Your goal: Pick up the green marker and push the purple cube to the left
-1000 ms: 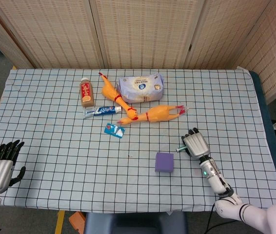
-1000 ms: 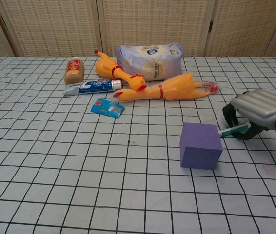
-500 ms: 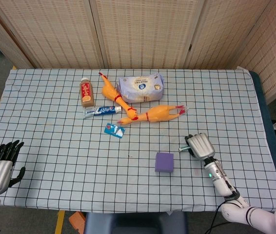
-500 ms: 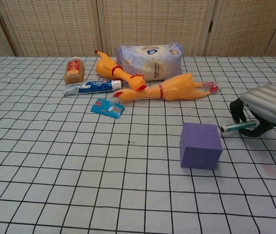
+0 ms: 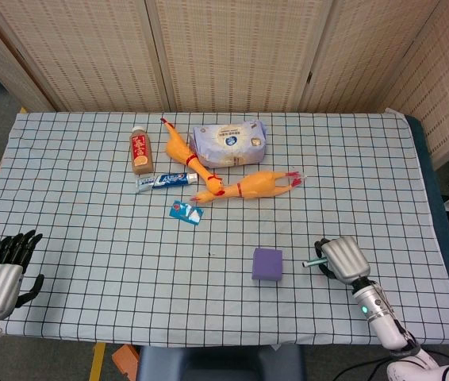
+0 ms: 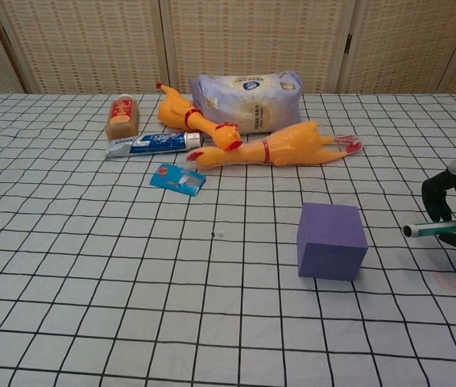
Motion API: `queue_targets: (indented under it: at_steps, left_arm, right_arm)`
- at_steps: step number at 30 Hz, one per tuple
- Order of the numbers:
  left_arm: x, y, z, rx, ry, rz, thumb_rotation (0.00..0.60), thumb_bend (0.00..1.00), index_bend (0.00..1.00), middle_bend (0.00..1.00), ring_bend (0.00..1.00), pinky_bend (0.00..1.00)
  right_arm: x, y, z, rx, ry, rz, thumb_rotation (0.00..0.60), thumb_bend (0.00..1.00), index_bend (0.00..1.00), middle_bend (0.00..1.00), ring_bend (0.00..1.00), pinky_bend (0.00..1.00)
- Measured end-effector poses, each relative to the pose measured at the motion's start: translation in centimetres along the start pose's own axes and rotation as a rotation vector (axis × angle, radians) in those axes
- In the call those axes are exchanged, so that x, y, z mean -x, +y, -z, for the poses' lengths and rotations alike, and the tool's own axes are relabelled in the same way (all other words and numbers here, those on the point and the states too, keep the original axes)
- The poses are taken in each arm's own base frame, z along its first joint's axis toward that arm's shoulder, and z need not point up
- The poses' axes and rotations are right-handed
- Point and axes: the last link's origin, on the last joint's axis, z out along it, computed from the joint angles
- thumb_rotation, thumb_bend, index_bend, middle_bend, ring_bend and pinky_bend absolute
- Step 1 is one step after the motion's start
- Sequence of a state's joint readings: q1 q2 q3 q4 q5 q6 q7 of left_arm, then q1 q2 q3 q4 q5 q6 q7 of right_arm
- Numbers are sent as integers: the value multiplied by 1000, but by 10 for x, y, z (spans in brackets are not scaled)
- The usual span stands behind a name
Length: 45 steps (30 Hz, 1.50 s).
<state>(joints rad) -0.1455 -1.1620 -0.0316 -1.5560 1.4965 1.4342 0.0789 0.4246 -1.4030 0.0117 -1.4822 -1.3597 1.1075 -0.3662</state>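
At the near left edge, the left hand (image 5: 2, 278), silver-backed with black fingers, is held above the checked tablecloth (image 5: 90, 238) with its fingers apart and nothing held. At the near right, the right hand (image 5: 342, 259) is clamped on the slim green marker (image 6: 441, 230), which is held level with its tip pointing left toward the purple foam cube (image 6: 331, 240). The cube sits on the cloth near the middle, to the left of the marker tip and apart from it; no contact is made yet.

The step in hand is judged to be lining the marker up for the push. It would be done well if the tip were lowered to about the middle of the cube's right face and kept level, so that the cube slides left and is not tipped or spun. A push through the centre of that face is advised, with the grip kept firm so the marker is not driven back through the fingers.

Farther off, one small blue packet (image 5: 186, 211) is counted, then one toothpaste tube (image 5: 166, 180), two yellow rubber chickens (image 5: 248, 187) (image 5: 183, 150), one brown bottle with a red label (image 5: 140, 151) and one pale wipes pack (image 5: 228, 142).
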Motion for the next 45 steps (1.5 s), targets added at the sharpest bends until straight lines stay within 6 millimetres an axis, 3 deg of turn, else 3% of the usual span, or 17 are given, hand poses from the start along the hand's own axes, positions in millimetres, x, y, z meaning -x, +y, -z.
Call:
queue_targets:
  at_steps: [6, 13, 28, 45]
  left_arm:
    - [-2, -1, 2, 8, 3, 13, 600, 444, 0, 0, 0, 47]
    - [-3, -2, 3, 12, -4, 23, 600, 444, 0, 0, 0, 47]
    - [-2, -3, 0, 7, -13, 25, 600, 444, 0, 0, 0, 47]
    - [-3, -5, 0, 1, -11, 29, 600, 444, 0, 0, 0, 46]
  right_arm:
    - [-1, -16, -5, -6, -16, 1, 600, 321, 1000, 850, 651, 674]
    - [0, -48, -27, -26, -12, -32, 600, 322, 1000, 850, 653, 674]
    - [-20, -101, -67, -80, 30, 16, 600, 321, 1000, 850, 653, 674]
    - [-20, -129, -59, -165, -22, 65, 600, 321, 1000, 850, 653, 674]
